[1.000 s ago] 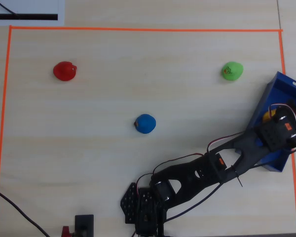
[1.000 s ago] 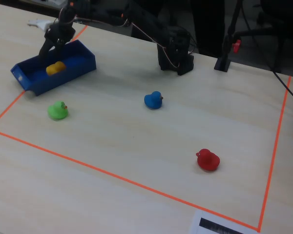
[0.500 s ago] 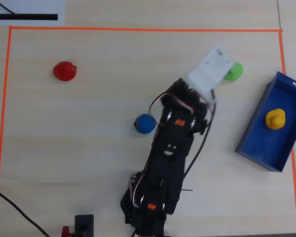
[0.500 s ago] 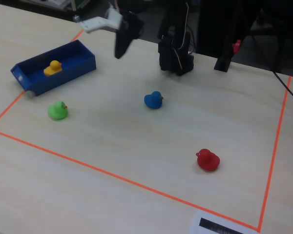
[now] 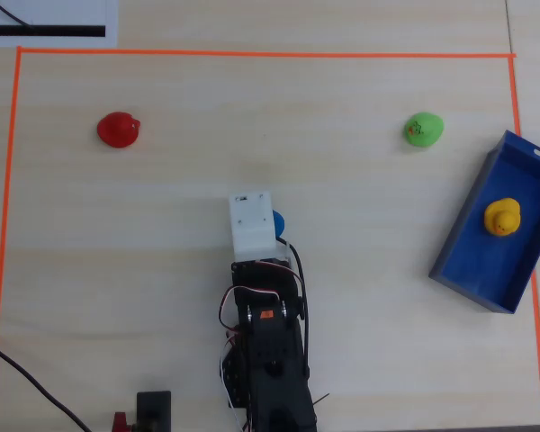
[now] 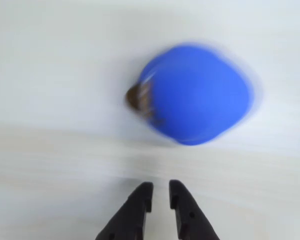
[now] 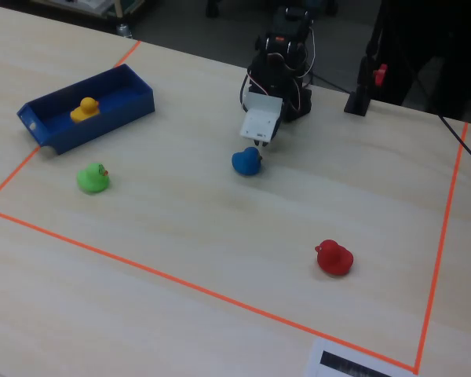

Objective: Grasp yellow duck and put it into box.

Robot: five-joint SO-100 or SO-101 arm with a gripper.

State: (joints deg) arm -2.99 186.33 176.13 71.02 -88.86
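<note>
Yellow duck (image 5: 502, 217) — rounded, glossy, inside the box (image 5: 461, 254), well off to the hand's right in the overhead view. Box: dark-blue, low-walled, open. Hand (image 6: 160, 194) — dark fingers nearly pressed together, nothing between them; cut off at the wrist view's lower edge. Blue duck (image 6: 197, 94) just ahead of it, blurred, mostly hidden overhead. Green duck (image 5: 424, 130) and red duck (image 5: 119, 130) lie well apart on pale wood-grain worktop (image 5: 162, 234).

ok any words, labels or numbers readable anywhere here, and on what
None can be read.
White sheet at the table edge: only a black bar, no legible letters; the fixed view shows its dark strip too blurred to read.
Blue duck, yellow duck, box: no print visible.
</note>
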